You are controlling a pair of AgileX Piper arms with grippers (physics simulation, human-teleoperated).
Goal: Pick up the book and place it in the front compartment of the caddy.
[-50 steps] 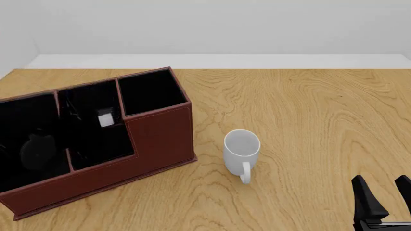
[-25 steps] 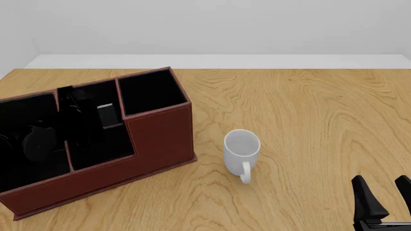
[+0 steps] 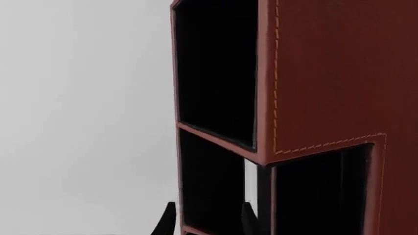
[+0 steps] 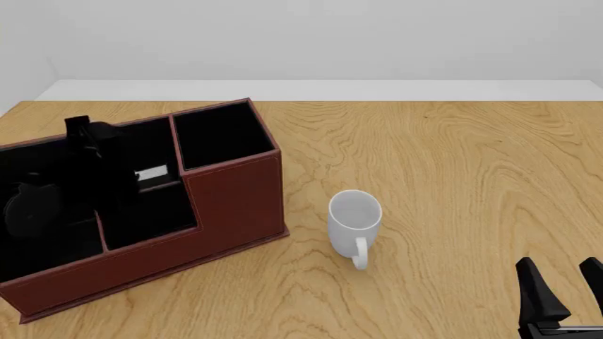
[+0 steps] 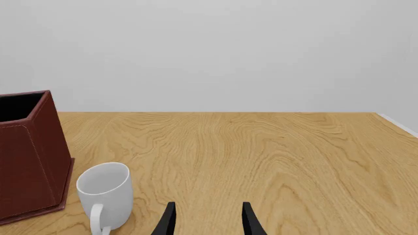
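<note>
1. The left gripper (image 3: 203,221) shows two black fingertips spread apart, with nothing between them — its dark arm hangs over the caddy's (image 4: 236,198) left compartments.
2. The book (image 4: 151,174) shows only as a pale strip of page edges inside the caddy's middle back compartment.
3. The right gripper (image 5: 206,219) waits near the table's (image 4: 452,176) near right corner, fingers parted and empty.
4. A white mug (image 4: 355,219) stands just right of the caddy.
</note>
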